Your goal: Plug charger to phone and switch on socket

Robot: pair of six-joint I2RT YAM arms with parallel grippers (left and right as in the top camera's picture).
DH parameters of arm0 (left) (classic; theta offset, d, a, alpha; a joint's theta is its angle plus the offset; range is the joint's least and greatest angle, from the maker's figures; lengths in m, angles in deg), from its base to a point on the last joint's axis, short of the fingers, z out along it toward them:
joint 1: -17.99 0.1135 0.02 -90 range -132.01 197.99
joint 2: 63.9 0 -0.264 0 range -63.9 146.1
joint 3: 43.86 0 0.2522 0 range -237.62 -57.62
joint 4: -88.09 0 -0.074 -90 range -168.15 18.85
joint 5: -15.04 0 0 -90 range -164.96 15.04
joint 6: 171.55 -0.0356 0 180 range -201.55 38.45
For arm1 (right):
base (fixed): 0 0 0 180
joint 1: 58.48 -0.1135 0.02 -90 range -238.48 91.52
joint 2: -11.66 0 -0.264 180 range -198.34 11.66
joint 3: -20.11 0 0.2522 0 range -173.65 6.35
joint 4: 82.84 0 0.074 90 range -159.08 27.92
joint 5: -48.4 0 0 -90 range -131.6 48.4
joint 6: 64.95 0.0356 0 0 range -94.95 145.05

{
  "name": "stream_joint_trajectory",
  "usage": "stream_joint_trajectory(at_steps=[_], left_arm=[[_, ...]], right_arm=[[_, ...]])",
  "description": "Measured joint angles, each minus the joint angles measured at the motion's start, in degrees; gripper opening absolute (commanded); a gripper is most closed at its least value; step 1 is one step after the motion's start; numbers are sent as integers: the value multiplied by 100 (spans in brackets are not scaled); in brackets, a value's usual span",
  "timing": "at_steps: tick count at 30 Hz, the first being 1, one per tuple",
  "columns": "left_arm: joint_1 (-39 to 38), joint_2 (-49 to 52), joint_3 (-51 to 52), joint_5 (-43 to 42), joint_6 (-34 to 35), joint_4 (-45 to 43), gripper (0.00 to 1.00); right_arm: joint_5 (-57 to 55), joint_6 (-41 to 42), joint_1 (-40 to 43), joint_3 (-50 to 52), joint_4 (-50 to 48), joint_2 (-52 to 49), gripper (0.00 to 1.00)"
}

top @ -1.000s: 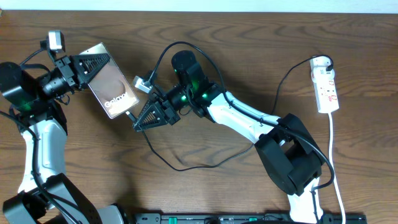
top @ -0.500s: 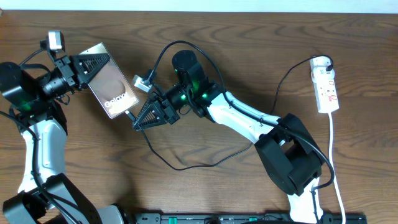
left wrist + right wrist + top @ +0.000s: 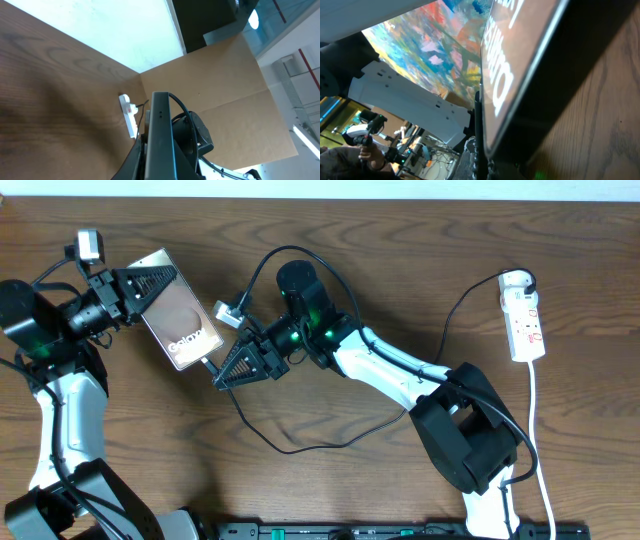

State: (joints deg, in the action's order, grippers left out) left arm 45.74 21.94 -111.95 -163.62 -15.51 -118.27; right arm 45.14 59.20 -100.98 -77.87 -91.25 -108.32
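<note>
The phone [image 3: 185, 320] is lifted at a tilt over the table's left, its "Galaxy" text toward its lower end. My left gripper [image 3: 158, 283] is shut on its upper end; in the left wrist view the phone's edge [image 3: 160, 135] stands between the jaws. My right gripper [image 3: 222, 375] is shut on the charger's plug tip right at the phone's lower short edge. The thin black charger cable [image 3: 300, 448] loops across the table toward the socket [image 3: 526, 320]. In the right wrist view the phone's glossy face [image 3: 520, 65] is a slanted strip mid-frame; the plug's seating is hidden.
The white socket lies at the far right with a black plug [image 3: 520, 279] in its upper end and a white cord [image 3: 536, 420] running to the front edge. It also shows far off in the left wrist view [image 3: 129, 114]. The right arm [image 3: 400, 375] spans the table's middle.
</note>
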Motion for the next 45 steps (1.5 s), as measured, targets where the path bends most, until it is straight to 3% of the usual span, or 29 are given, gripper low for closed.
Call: stream_joint_trajectory(at_steps=[45], left_arm=[[37, 0, 0, 68, -4, -46, 8]], right_arm=[[-291, 584, 0, 0, -9, 0, 1]])
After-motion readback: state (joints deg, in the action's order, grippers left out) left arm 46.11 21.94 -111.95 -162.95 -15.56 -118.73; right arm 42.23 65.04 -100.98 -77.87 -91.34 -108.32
